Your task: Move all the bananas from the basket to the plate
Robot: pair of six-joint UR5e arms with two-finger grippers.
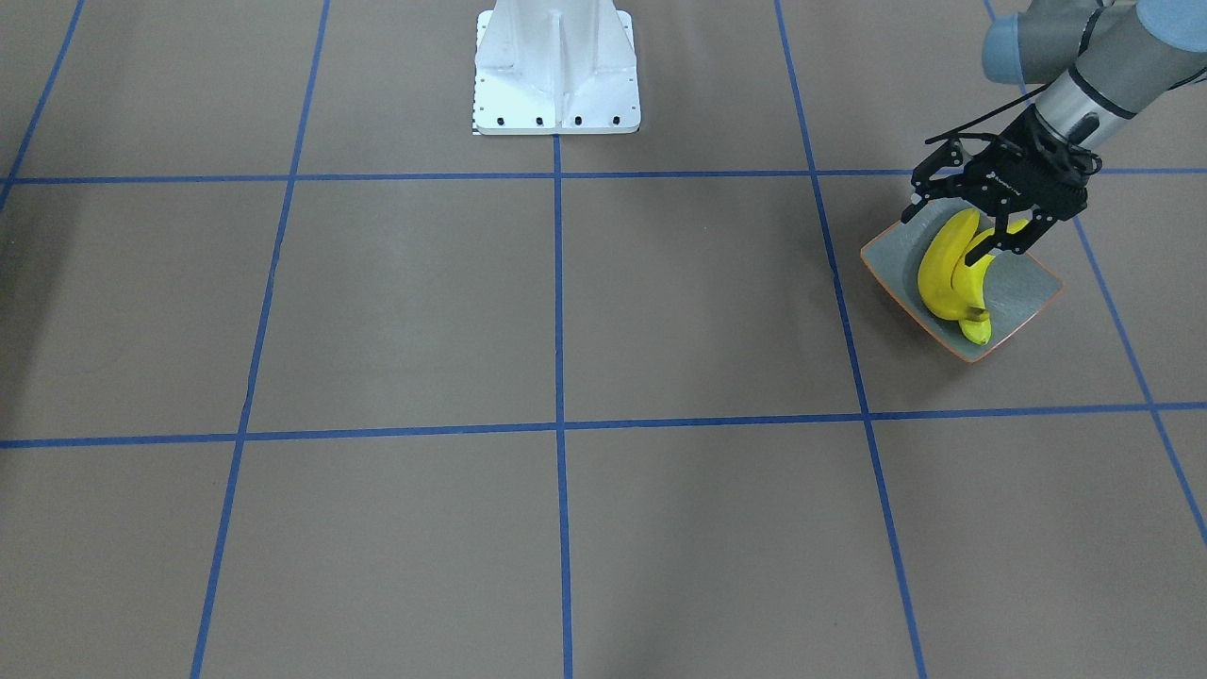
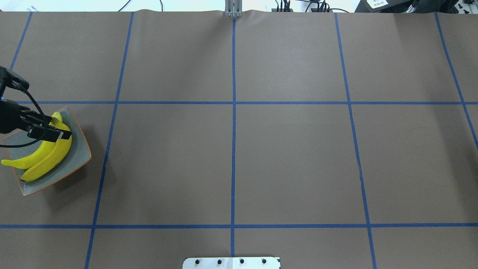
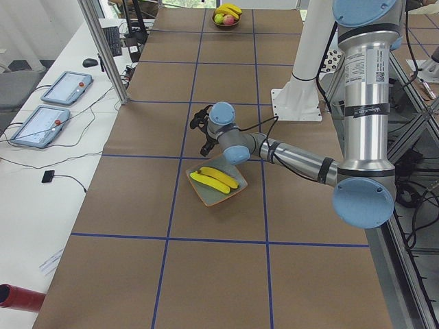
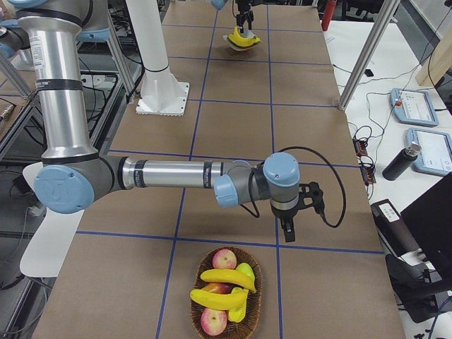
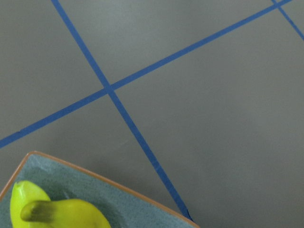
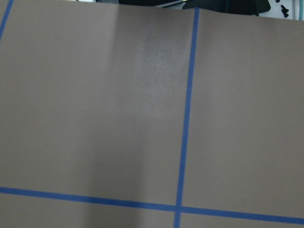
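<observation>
Two yellow bananas lie side by side on the grey-green plate, also seen from overhead as bananas on the plate. My left gripper hangs open just above their stem end, its fingers spread and holding nothing. The left wrist view shows the banana tips and the plate's corner. At the table's other end a woven basket holds more bananas among apples. My right gripper hovers just beyond the basket; it is open.
The white robot base stands at the table's middle edge. Red apples and a green fruit share the basket. Tablets and metal posts line the side bench. Blue tape lines grid the brown table.
</observation>
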